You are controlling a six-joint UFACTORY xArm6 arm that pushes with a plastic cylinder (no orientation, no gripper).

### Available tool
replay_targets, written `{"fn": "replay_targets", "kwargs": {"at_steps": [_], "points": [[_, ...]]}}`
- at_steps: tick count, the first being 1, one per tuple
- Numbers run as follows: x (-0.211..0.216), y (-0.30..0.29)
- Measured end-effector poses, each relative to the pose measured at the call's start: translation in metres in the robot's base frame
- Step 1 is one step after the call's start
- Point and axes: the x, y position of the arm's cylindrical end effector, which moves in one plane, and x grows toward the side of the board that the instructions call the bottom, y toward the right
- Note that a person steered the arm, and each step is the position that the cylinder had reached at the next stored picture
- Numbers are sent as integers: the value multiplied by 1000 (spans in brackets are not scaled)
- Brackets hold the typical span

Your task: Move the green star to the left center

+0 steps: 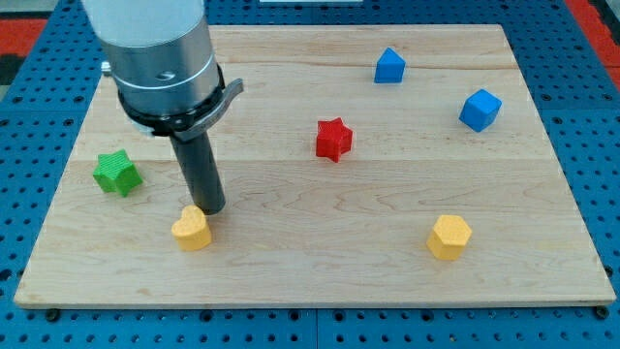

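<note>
The green star lies near the left edge of the wooden board, about halfway up the view. My tip is to the star's right and a little lower, apart from it. The tip stands right at the upper right edge of a yellow heart block; I cannot tell if they touch. The dark rod rises from the tip to the grey arm body at the view's top left.
A red star lies near the board's middle. A blue block sits at the top, right of centre, and a blue cube at the right. A yellow hexagon lies at the lower right.
</note>
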Motion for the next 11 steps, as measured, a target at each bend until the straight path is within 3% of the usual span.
{"fn": "replay_targets", "kwargs": {"at_steps": [4, 7, 8, 9, 10, 11], "points": [[-4, -90], [-105, -99], [-102, -92], [-73, -81], [-27, -120], [-27, -120]]}}
